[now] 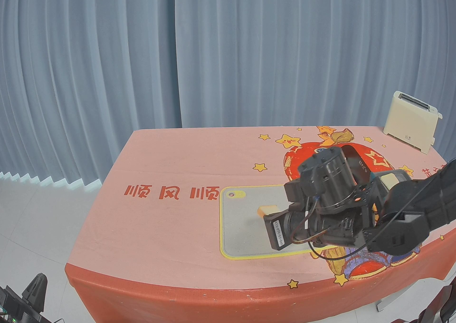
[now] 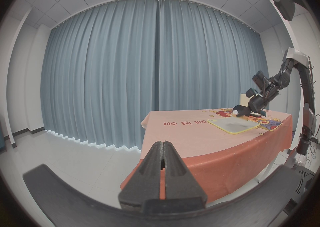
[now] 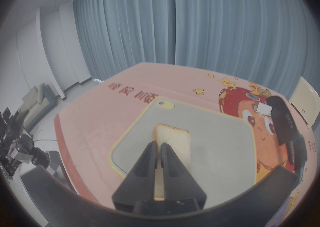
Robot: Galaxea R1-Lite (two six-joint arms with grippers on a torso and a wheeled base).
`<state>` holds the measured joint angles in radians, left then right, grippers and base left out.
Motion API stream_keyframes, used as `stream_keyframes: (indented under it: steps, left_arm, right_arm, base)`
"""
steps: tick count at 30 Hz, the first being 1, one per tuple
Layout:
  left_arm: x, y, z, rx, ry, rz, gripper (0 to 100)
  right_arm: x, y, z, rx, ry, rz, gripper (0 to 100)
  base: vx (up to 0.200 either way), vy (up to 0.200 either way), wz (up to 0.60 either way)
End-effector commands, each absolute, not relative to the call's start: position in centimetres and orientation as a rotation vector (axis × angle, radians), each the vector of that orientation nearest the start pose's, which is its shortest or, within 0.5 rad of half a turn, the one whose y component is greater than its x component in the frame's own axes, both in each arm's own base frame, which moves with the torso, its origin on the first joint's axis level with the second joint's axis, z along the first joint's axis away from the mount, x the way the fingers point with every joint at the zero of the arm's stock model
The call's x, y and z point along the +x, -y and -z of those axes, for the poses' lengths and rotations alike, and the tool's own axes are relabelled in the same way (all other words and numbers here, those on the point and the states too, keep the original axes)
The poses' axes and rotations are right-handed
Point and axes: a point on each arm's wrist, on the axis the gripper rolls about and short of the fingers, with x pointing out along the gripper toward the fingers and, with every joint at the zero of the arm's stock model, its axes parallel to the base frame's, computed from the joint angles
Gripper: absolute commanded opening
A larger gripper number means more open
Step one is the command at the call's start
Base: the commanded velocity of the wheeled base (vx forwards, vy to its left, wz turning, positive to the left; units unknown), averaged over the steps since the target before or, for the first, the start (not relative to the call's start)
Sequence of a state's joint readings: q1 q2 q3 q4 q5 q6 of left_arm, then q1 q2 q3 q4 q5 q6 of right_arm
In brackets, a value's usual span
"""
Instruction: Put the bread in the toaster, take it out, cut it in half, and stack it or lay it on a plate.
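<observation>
Right gripper (image 3: pixel 158 146) over the grey, yellow-rimmed cutting board (image 3: pixel 213 144), jaws drawn almost together with only a thin slot between them, pinched on a slice of bread (image 3: pixel 175 141). Slice held on edge, its pale cut face turned outward beside the fingers and its browner crust along the top. Gripped with only a small part of the slice sticking out past the fingertips. Positioned above the middle of the board; cannot tell whether the bottom edge of the bread touches the board surface or hangs just clear of it. Board lying flat on the pink printed cloth of the table (image 1: pixel 190 162), close to the near edge and right of centre, hanging hole at its far left corner. Cream toaster (image 1: pixel 411 121) upright at the far right corner of the table, well apart from the board, slots facing up. Dark elongated object (image 3: pixel 283 121) on the cloth just past the board's right side, kind not clear. Left gripper (image 2: pixel 162 146) off the table, low beyond its near left corner, jaws pressed fully together with nothing between them. Blue-grey curtain (image 1: pixel 190 43) behind the far edge.
</observation>
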<state>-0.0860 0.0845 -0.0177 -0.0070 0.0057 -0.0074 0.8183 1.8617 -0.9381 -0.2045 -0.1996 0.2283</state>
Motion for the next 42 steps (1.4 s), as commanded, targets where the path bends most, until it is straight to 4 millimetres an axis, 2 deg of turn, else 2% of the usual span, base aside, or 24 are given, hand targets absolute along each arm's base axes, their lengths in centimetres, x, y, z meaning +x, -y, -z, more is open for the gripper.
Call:
stream_keyframes:
  steps: [1,6,11,12,13,15,19,25,42]
  left_arm:
    - [-1.6,-0.2,-7.8,-0.004,-0.078,0.079,0]
    - [-1.6,-0.2,-7.8,-0.004,-0.078,0.079,0]
    - [-1.6,-0.2,-7.8,-0.004,-0.08,0.079,0]
    - [-1.6,-0.2,-7.8,-0.004,-0.08,0.079,0]
    - [-1.6,-0.2,-7.8,-0.006,-0.08,0.079,0]
    - [-1.6,-0.2,-7.8,-0.004,-0.078,0.079,0]
    - [-1.6,-0.2,-7.8,-0.004,-0.078,0.079,0]
    - [-1.6,-0.2,-7.8,-0.004,-0.08,0.079,0]
    - [-1.6,-0.2,-7.8,-0.006,-0.079,0.079,0]
  right_arm:
    - [21.5,-22.4,-16.5,-0.082,-0.594,-0.534,0]
    - [20.2,-19.9,-17.8,-0.045,-0.553,-0.516,0]
    - [16.8,-16.3,-19.9,0.011,-0.486,-0.534,0]
    - [16.8,-16.3,-19.9,0.011,-0.486,-0.534,0]
    - [15.6,-15.2,-20.3,0.048,-0.468,-0.538,0]
    - [14.9,-14.5,-20.7,0.084,-0.459,-0.557,0]
    - [13.9,-14.0,-20.7,0.09,-0.458,-0.586,0]
    - [14.0,-13.7,-20.0,0.081,-0.476,-0.564,0]
    - [13.8,-13.8,-19.8,0.074,-0.481,-0.572,0]
  base:
    - [0.0,0.0,0.0]
    - [0.0,0.0,0.0]
    - [0.0,0.0,0.0]
    - [0.0,0.0,0.0]
    - [0.0,0.0,0.0]
    - [0.0,0.0,0.0]
    - [0.0,0.0,0.0]
    - [0.0,0.0,0.0]
    - [0.0,0.0,0.0]
